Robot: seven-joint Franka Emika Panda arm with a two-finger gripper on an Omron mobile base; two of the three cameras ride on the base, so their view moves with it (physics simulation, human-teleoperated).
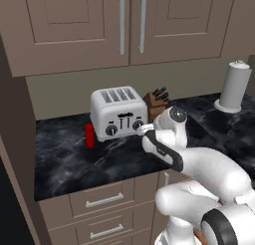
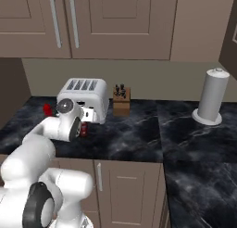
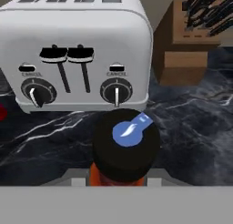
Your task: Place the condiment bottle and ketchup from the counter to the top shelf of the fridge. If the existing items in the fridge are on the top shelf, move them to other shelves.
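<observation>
The condiment bottle (image 3: 124,150) stands upright on the dark marble counter (image 1: 64,159), just in front of the toaster (image 1: 118,112), close below its right-hand dial. From the hand camera I look almost straight down on its black cap with the blue flip tab, and a strip of orange body shows beneath. Its long axis runs vertical, and it sits squarely between the gripper's (image 3: 117,182) fingers, right at the palm rather than ahead of it. The fingertips themselves are hidden behind the cap, so I cannot see the pads touching; the jaws look drawn in close about the bottle's sides, and I would judge it pinched, though not with certainty. So the coming move looks like a straight lift, keeping the bottle plumb and clear of the toaster face.

The ketchup (image 1: 89,135), a small red bottle, stands well apart, off the toaster's left corner.

The arm reaches forward and low from the base, the forearm sloping down to the counter, the wrist bent so the hand points at the toaster front. A knife block (image 1: 156,103) sits just right of the toaster, and a paper towel roll (image 1: 234,85) stands far right.
</observation>
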